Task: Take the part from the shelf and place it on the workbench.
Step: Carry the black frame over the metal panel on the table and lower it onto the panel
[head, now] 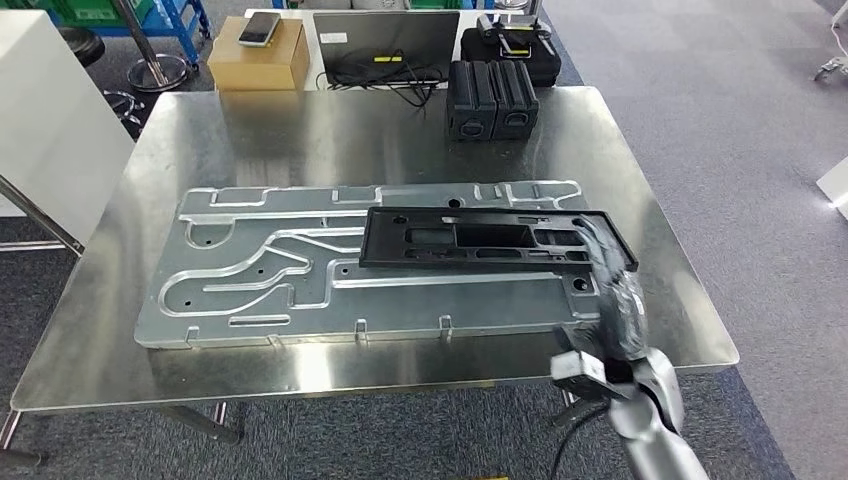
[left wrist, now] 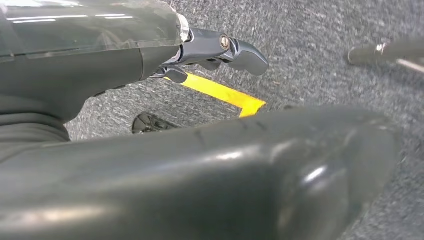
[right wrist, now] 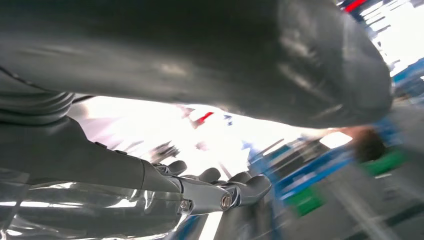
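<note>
Over the right end of the desk [head: 400,140], my right hand [head: 622,310] reaches along the right edge of the black part [head: 480,240]. My fingers no longer grip that edge; the wrist camera looks up past the thumb at bright blur. The part lies flat on the big silver plate [head: 250,270], towards its right half, well apart from the black cases [head: 492,98] at the far edge.

By my judgement this is the placing step, nearly done: the part looks fully supported. The let-go is done, and what comes next, I think, is a straight lift away, without dragging the part across the plate.

The part is a long, shallow, matte black tray-like frame with rectangular cut-outs, probably moulded plastic, light and a bit slippery on metal. The plate beneath is pale stamped sheet with raised curving ribs and small holes. The desk is brushed steel, glossy with reflections.

My left hand [left wrist: 220,50] hangs over grey carpet, fingers open, holding nothing.
</note>
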